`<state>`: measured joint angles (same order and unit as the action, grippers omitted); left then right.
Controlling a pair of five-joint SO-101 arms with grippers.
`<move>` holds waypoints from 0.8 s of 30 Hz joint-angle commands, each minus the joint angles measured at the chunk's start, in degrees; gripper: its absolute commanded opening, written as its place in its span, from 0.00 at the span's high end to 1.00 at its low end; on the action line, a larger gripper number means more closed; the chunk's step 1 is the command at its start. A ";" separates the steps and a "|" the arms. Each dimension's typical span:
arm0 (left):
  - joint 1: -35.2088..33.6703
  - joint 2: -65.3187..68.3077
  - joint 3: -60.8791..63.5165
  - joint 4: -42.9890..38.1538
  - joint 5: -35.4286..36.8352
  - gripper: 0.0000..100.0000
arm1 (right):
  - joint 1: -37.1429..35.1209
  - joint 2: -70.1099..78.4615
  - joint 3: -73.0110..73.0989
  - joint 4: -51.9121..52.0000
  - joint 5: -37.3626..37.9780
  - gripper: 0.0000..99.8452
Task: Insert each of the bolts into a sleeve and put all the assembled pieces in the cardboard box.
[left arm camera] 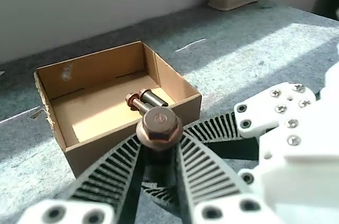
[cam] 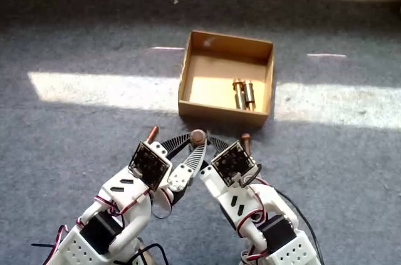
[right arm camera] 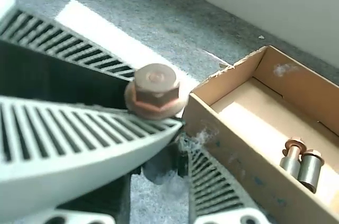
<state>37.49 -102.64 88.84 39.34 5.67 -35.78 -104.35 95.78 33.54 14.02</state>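
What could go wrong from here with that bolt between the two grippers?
The left gripper pinches the bolt just under its head while the right gripper grips it too; a nudge might tip it or drop it onto the carpet, short of the cardboard box. The copper pieces standing beside both wrists could be knocked over.

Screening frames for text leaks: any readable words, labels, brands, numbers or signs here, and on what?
No readable text in any view.
The open brown cardboard box: no print visible.
The copper-coloured hex-head bolt: faint round mark on its head, too blurred to read.
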 commanded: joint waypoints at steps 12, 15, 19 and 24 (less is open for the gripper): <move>-5.85 -1.80 -0.48 2.29 -0.79 0.89 | 2.95 -0.84 8.75 0.66 0.18 0.99; -6.99 -1.80 -0.57 2.29 -0.79 0.89 | 2.95 -0.84 8.75 0.66 0.18 0.99; -7.52 -1.89 -0.57 2.29 -1.05 0.89 | 4.09 -0.84 8.75 0.66 0.18 0.99; -7.52 -1.89 -0.13 2.11 -1.14 0.89 | 8.04 -0.84 8.75 0.66 0.18 0.99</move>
<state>31.08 -102.64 89.01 41.45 5.23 -30.24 -104.44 95.78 34.59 13.93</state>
